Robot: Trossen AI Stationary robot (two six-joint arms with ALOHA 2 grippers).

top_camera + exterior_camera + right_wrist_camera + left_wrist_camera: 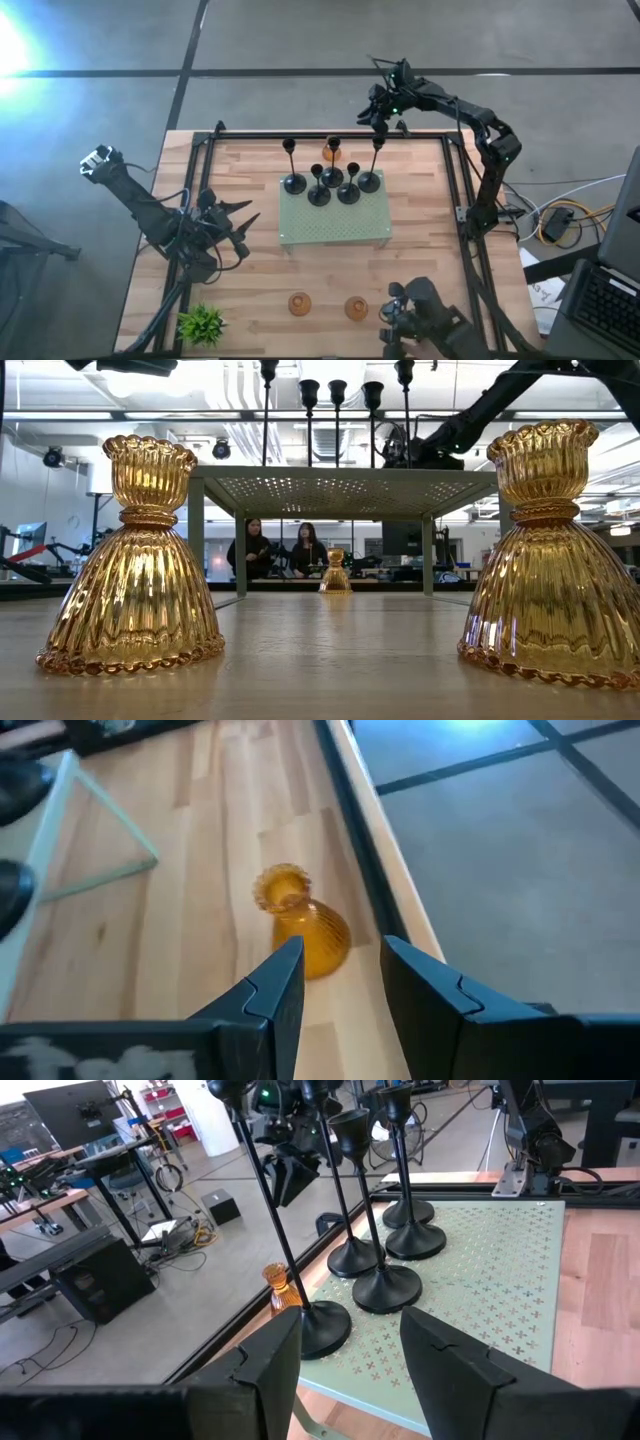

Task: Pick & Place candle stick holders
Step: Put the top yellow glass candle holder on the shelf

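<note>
Item: amber holder [297, 926], standing upright on the bare wood at the far edge of the table, beside the green stand [334, 232] that carries five black holders [332, 178]; two more amber holders [327, 305] are set at the near edge. The right gripper [340, 982] is held just above and short of it, jaws parted and empty; the neck is best centred between them before they are closed, since the ribbed glass may slip. The left gripper [350, 1355] is parked beside the stand, jaws apart, nothing held.
</note>
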